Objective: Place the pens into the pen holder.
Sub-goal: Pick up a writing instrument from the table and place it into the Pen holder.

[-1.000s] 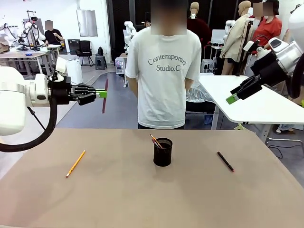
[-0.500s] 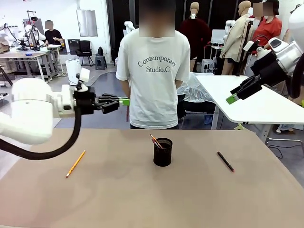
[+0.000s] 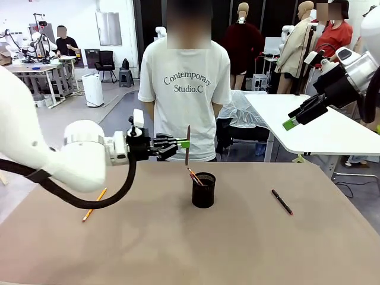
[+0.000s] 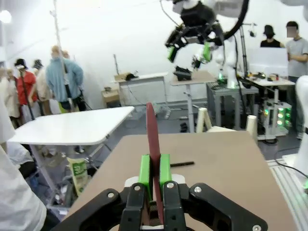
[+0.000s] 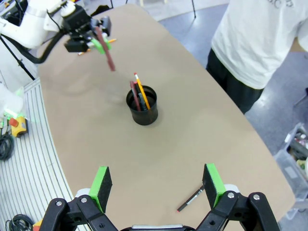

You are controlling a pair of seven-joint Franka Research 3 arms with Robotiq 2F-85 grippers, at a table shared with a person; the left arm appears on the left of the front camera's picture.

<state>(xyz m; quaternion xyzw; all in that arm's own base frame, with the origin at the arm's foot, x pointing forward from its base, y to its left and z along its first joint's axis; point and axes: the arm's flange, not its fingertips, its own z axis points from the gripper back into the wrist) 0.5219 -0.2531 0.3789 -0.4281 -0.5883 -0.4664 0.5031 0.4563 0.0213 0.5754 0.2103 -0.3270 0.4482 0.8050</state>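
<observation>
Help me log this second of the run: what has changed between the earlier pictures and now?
The left gripper, shut on the reddish-brown pen, carried it rightward across the front view, from the table's left side to just above and left of the pen holder. The person shifted slightly to picture left. The open right gripper, the yellow pencil, the black pen and the holder stayed put.

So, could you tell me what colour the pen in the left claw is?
The pen is reddish-brown, clearest in the left wrist view.
</observation>
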